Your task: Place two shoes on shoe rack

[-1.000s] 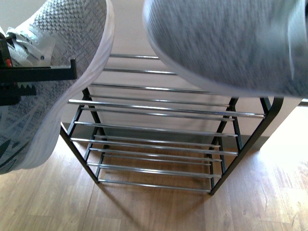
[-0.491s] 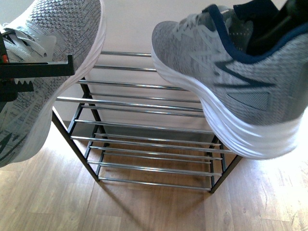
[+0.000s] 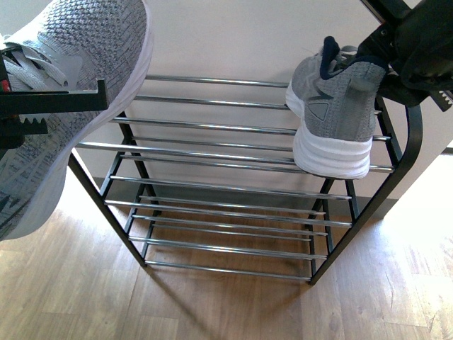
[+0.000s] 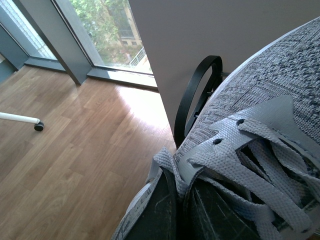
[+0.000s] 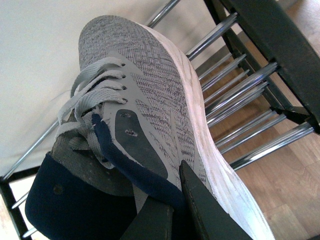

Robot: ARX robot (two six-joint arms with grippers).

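Left gripper (image 3: 76, 112) raised at far left, clamped on left sneaker (image 3: 99, 42) at the laces, right gripper (image 5: 177, 212) high at right, pinching right sneaker (image 5: 150, 85) by the collar

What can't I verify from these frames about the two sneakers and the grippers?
Front view: the left sneaker runs off the left edge, heel end unseen.
Front view: the right sneaker hides its own toe, so full contact with the shoe rack is unclear.
Front view: the right gripper is partly out of frame.
Left wrist view: laces hide the fingertips of the left gripper.
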